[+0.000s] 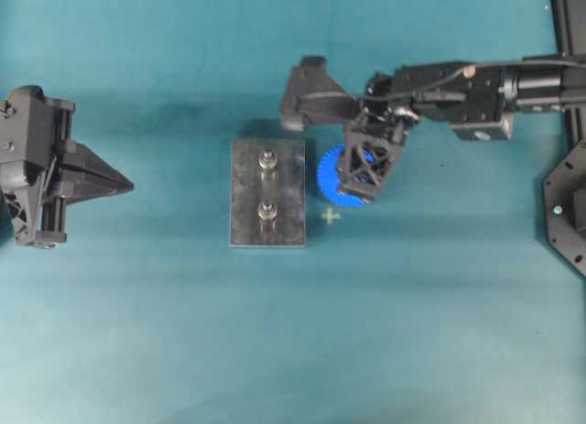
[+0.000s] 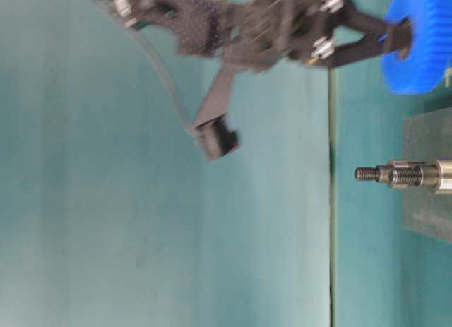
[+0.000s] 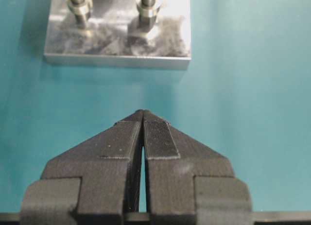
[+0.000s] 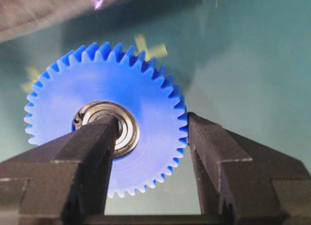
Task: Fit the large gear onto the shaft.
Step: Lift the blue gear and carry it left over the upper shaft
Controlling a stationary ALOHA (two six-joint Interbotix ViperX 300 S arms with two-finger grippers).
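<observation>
On teal table, seen from overhead: large gear (image 1: 331,175), bright blue, toothed, mostly hidden beneath right gripper (image 1: 362,172), just right of dark grey plate (image 1: 247,213); two silver pegs upright on plate, shaft (image 1: 268,159) the farther one, second peg (image 1: 267,211) nearer; left gripper (image 1: 124,183) well left of plate, fingers pressed together. Right wrist view alone shows the grip: one finger (image 4: 97,152) set in the gear's silver bearing ring, the other against the toothed rim, gear pinched between. Table-level view alone shows gear lifted off the table, apart from pegs; threaded peg tips visible.
</observation>
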